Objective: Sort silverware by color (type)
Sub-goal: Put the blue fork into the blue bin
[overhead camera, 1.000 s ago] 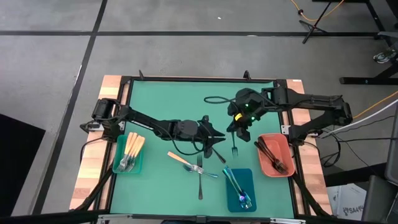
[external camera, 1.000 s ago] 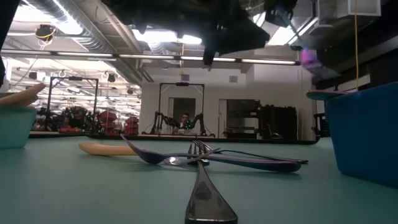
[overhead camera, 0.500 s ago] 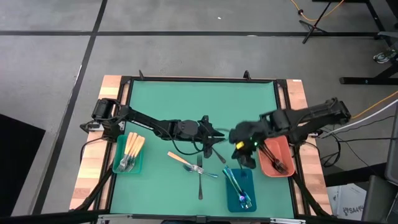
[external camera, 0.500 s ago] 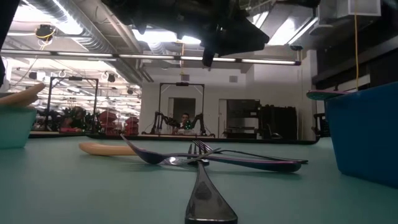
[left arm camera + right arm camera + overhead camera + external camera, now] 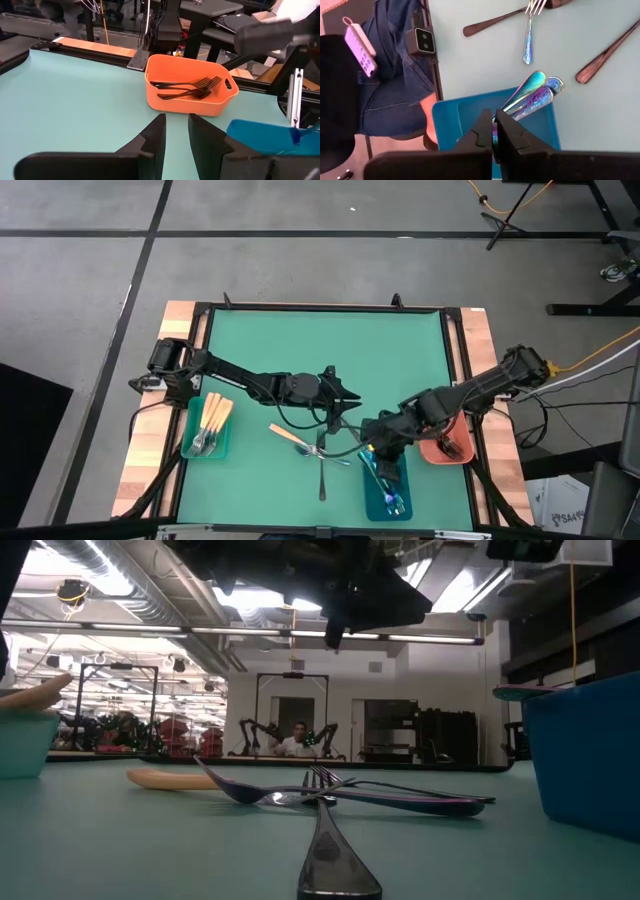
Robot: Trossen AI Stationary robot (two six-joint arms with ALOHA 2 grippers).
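Observation:
My right gripper hovers over the far end of the blue tray and is shut on an iridescent blue-teal fork. Several iridescent pieces lie in that tray. My left gripper waits mid-table, its fingers a narrow gap apart on nothing. Loose on the mat are an orange-handled piece, an iridescent spoon and a dark fork, crossing one another. The teal tray holds orange-handled pieces. The salmon tray holds black forks. My right gripper pinches the iridescent fork between its two fingers, coming from above and pointing down. Only a thin edge of the fork shows in the gap between the fingertips. Which part of the fork they have is hidden by the fingers.
The loose pieces lie just left of the blue tray, between the two grippers, and fill the middle of the low view. The far half of the green mat is bare. A person in jeans sits past the table's near edge.
My right gripper has swung from the far middle of the table toward the near edge and down to the blue tray, carrying the iridescent fork with it. The fork hung below the fingers over the mat; it is now over the tray's far end.

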